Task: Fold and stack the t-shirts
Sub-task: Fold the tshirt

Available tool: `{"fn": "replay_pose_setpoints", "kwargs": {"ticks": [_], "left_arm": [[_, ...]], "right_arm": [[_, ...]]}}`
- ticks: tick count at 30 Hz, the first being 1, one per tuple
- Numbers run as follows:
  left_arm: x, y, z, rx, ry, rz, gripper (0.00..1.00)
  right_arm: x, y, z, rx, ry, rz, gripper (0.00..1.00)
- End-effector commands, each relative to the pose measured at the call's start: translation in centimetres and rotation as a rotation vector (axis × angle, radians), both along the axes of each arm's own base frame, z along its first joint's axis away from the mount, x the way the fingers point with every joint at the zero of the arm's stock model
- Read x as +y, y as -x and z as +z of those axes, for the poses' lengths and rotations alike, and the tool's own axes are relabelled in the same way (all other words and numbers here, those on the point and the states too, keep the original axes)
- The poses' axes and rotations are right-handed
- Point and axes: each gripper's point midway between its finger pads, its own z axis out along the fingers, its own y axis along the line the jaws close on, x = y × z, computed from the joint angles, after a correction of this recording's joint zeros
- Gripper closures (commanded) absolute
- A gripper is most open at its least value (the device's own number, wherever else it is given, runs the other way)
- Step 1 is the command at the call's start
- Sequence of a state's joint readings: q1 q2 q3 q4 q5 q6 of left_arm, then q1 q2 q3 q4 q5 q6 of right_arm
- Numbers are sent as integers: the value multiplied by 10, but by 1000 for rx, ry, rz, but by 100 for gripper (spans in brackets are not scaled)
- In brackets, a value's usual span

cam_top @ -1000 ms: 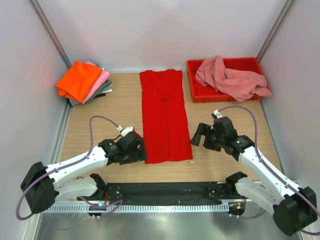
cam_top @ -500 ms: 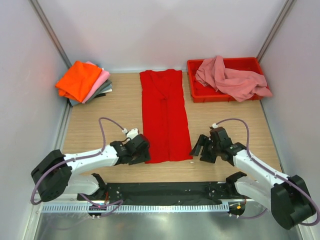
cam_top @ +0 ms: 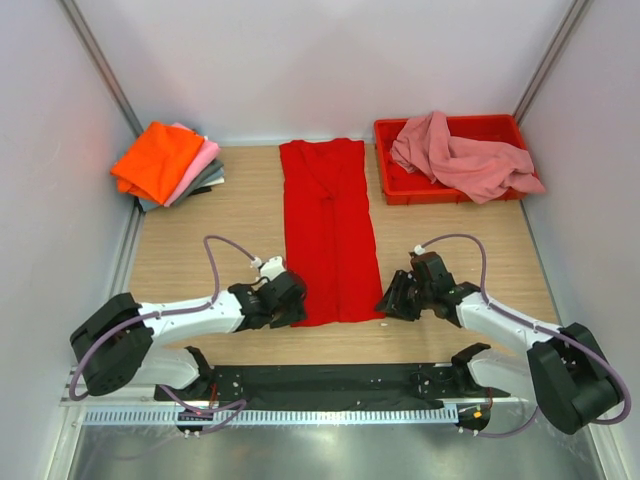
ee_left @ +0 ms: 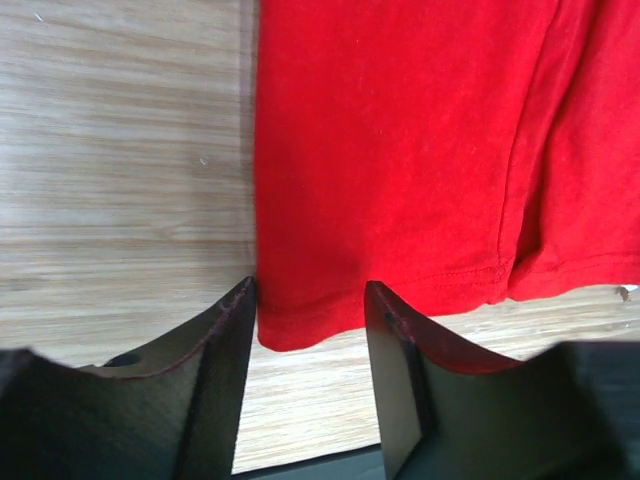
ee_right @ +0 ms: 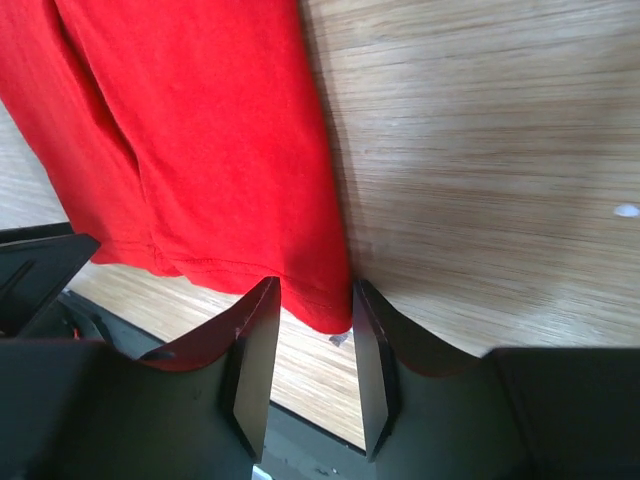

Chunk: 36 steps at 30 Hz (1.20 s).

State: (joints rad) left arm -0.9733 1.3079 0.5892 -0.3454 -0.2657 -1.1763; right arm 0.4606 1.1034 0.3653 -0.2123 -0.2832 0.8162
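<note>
At the red t-shirt hem, jaws narrowed.

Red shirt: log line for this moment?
red shirt: flat on table | left tool: open, astride left hem corner | right tool: open, astride right hem corner | lifted: no

The left arm, at lower left of the overhead frame, and the right arm, at lower right, have white tubular links between bulky black joint housings. A lilac cable loops at each wrist. The left gripper and right gripper have matte black, wedge-shaped fingers.
</note>
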Motion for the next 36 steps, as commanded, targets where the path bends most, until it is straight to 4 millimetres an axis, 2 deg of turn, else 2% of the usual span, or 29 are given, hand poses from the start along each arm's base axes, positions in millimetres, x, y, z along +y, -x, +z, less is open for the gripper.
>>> {"fn": "replay_pose_setpoints", "kwargs": {"ticks": [1,5,6,7,9,10,11,14,15,16,21,22,23,25,26,27,28,29,31,32,33,34,35,36], "left_arm": [[12,18,-20,58,-47,15,52],[14,26,-26,71,-55,13,64],[14,27,-27,70,-59,10,67],[15,28,-28,70,-63,11,77],[13,28,-28,65,-67,5,85],[13,28,-28,64,-70,1,99],[12,28,-27,63,-70,-5,100],[9,32,-19,56,-75,-21,100],[5,32,-12,45,-63,-22,100],[10,36,-12,50,-87,-20,100],[7,61,6,54,-73,-40,100],[8,65,15,53,-67,-45,100],[7,70,19,49,-66,-60,100],[12,74,27,58,-76,-65,100],[9,72,40,39,-47,-69,100],[9,70,47,27,-43,-73,100],[17,70,53,19,-78,-87,100],[9,63,75,-12,-45,-84,100],[18,55,91,-35,-90,-108,100],[22,45,99,-40,-95,-85,100],[17,37,115,-56,-78,-88,100],[21,31,119,-55,-93,-85,100],[29,18,123,-60,-111,-81,100],[25,11,131,-55,-97,-84,100]], "right_arm": [[-2,5,-10,19,31,9,60],[0,6,-10,18,32,15,64],[0,7,-10,18,32,18,68],[0,8,-11,23,35,18,71],[2,7,-10,16,32,23,81],[3,9,-10,19,32,23,84],[3,9,-9,17,35,25,90],[4,15,-7,23,46,32,99],[2,15,-6,20,59,23,98],[4,17,-1,2,55,29,99],[-2,36,17,1,69,-5,99],[-4,40,20,7,70,-16,98],[1,41,31,-24,38,-9,99],[0,41,40,-28,27,-26,98],[5,35,55,-56,8,-26,99],[6,32,61,-70,10,-19,99],[8,30,66,-68,18,-10,98],[13,21,85,-106,4,-3,99],[17,13,88,-93,50,30,99],[24,2,107,-130,43,36,99],[26,-6,105,-122,77,38,99],[23,-11,106,-131,120,50,99],[28,-24,125,-173,120,47,99],[28,-34,129,-194,146,41,99]]}}
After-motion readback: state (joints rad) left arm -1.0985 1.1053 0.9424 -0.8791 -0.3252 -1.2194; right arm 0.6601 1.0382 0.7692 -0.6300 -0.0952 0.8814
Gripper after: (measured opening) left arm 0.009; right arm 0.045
